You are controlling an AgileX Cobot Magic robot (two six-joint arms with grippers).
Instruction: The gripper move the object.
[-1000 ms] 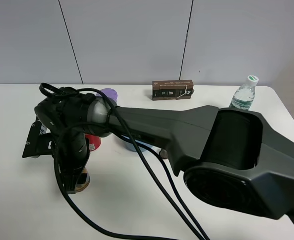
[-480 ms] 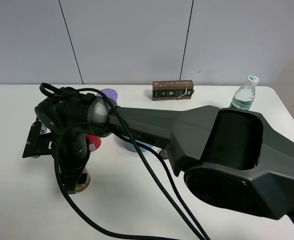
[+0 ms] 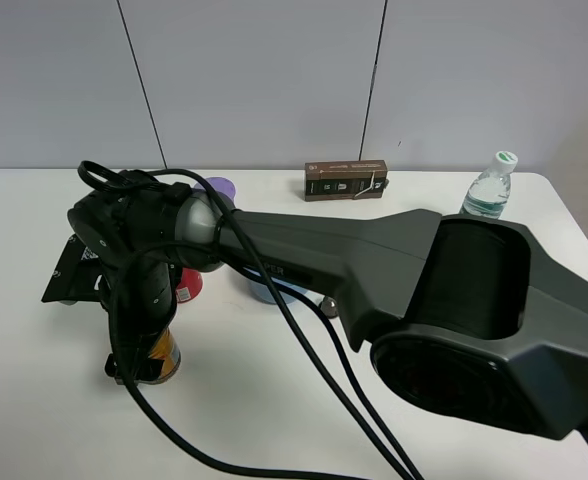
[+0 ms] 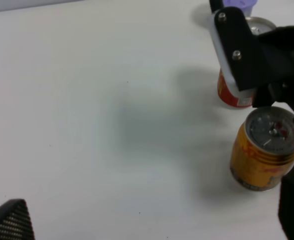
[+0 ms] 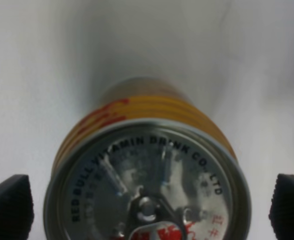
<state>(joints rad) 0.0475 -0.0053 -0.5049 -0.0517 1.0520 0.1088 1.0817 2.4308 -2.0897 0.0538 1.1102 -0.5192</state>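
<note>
While the gripper (image 5: 149, 204) of the right arm reaches across to the left half of the desk, its two black fingertips (image 5: 9, 205) stand apart on either side of the object (image 4: 265, 160), with a gap showing between each tip and the can's wall. I judge this to be the release step, with the can already set down. The gold-orange can stands upright toward the front of the desk, well in from the left edge. The next move seems to call for squeezing evenly on the can's sides, low enough that the rounded shoulder does not slip free, then lifting straight up. A red can (image 4: 232, 92) stands just behind it toward the back edge, near enough that a backward sweep could knock it over. A purple cup (image 3: 219, 187) sits farther back. Toward the left edge and the front edge the white desk (image 4: 87, 125) lies bare, which looks like the safest room for moving the gripper away. Only one fingertip (image 4: 8, 222) of the left gripper shows, so I cannot tell how it is set.
</note>
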